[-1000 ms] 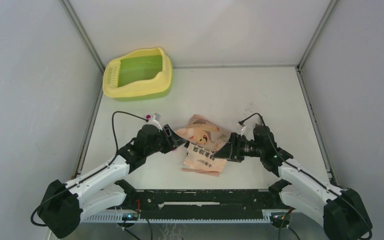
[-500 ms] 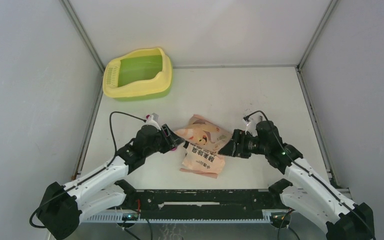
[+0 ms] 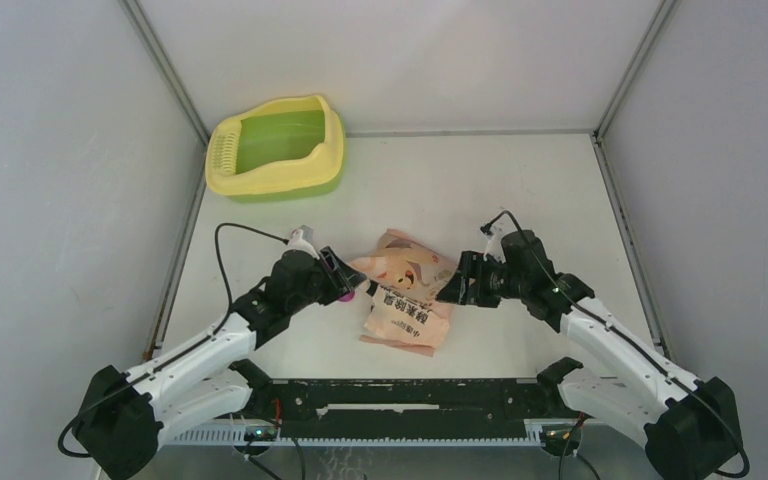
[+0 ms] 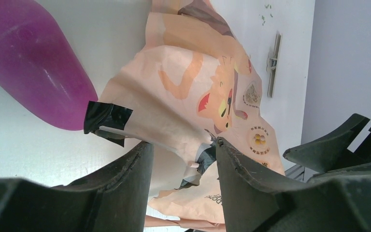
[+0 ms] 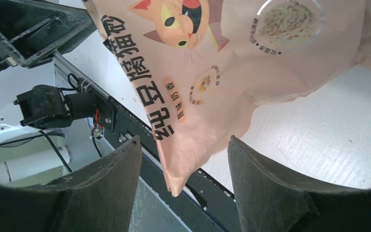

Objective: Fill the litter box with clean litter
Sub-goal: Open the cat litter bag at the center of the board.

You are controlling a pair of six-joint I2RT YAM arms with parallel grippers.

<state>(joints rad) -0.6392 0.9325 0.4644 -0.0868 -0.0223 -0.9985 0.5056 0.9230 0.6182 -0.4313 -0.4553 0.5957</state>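
The litter box, yellow with a green basin, stands at the table's back left, and its basin looks bare. A flat pink-orange printed bag lies crumpled at the centre. My left gripper is at the bag's left edge. In the left wrist view this gripper is open, and the bag's black-taped torn edge lies across its fingertips. My right gripper is at the bag's right side. The right wrist view shows it open around a loose corner of the bag, not touching. A few tiny specks of clean litter dot the table.
A magenta scoop lies on the table just left of the bag, close under my left gripper and partly hidden. A black rail runs along the near edge. Grey walls close in on the left, back and right.
My right gripper has drawn back a little, away from the rail, still open. The bag's lower part has shifted slightly. The left gripper has drifted a touch toward the back.
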